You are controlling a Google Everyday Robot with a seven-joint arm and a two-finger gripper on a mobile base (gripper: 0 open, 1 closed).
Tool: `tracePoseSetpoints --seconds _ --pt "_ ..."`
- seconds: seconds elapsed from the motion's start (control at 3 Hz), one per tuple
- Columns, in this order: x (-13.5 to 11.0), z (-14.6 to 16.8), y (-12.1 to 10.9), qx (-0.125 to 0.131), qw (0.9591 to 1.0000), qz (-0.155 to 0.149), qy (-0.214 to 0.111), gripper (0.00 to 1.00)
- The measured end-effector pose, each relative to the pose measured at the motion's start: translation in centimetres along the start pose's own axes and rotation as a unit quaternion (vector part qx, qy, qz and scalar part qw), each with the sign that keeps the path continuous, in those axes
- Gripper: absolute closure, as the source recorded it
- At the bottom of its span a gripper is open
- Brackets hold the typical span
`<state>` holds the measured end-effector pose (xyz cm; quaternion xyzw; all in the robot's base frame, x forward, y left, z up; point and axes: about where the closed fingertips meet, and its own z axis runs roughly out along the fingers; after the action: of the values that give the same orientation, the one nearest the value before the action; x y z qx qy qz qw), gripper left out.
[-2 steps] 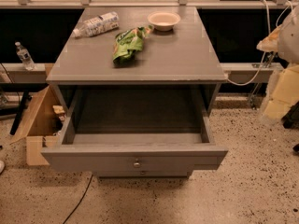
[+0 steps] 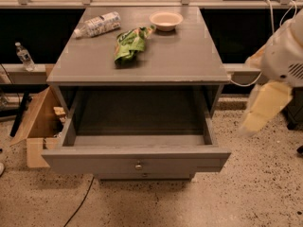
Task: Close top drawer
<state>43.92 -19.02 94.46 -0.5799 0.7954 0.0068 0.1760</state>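
top drawer [image 2: 137,141] fully out. gripper [image 2: 266,109] off right, well clear; grip state: open. bring it to front centre by knob [image 2: 138,166], push straight in.

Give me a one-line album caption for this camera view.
The top drawer stands wide open while the gripper hangs off to the right, clear of it.

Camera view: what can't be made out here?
1. Claw, right of the top drawer: its arm runs off the right edge.
2. Lower drawer: only a sliver shows under the open top drawer's front.
3. Bottle on the cabinet top: label too small to read.
4. Box, left of the cabinet: contents partly hidden by the drawer's side.
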Motion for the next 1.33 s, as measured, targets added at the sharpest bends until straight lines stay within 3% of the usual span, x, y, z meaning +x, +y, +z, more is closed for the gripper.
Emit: tracePoseSetpoints --seconds 0.33,1.33 --pt "-2.72 4.82 2.38 -0.03 0.999 0.019 -0.027 0.24" --pt "-2.73 5.39 2.66 -0.032 0.9989 0.019 -0.027 0.94"
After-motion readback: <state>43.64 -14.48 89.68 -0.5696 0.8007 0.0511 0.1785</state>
